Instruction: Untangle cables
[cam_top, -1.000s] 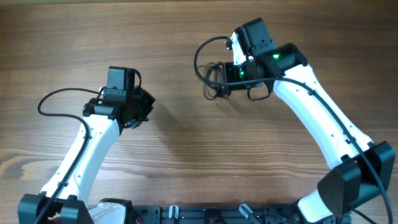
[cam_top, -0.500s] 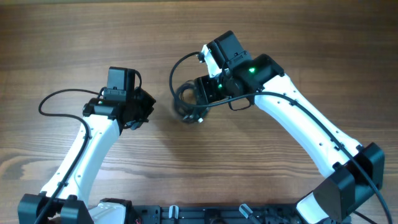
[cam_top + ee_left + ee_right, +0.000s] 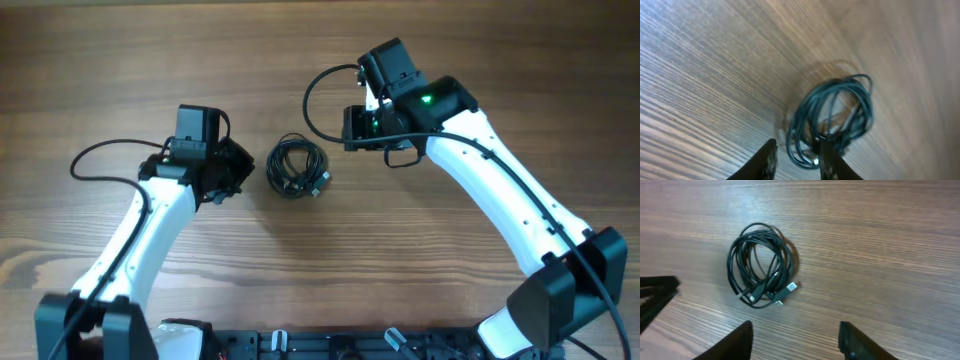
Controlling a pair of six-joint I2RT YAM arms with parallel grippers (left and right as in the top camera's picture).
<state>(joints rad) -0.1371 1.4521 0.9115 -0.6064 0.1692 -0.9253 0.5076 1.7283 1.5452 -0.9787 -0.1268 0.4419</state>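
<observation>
The cables (image 3: 297, 168) lie on the table between the two arms as one small coil of thin black wire, its plug ends at the lower right. My left gripper (image 3: 238, 170) stands just left of the coil. In the left wrist view its fingers (image 3: 768, 159) are a little apart, and the near loop of the cables (image 3: 835, 116) lies close by the right finger, not pinched. Open and empty, my right gripper (image 3: 353, 128) hangs up and to the right of the coil. The right wrist view shows the cables (image 3: 760, 265) well ahead of its gripper (image 3: 797, 342).
A thicker black arm cable (image 3: 320, 95) loops out beside the right wrist and another (image 3: 95, 160) arcs left of the left arm. The left gripper's dark tip (image 3: 655, 295) shows at the left edge of the right wrist view. Bare wood tabletop (image 3: 300, 260) surrounds the coil.
My right gripper carried the coil leftward, opened and left it on the table, then drew back up and to the right. My left gripper's fingers have parted slightly.
</observation>
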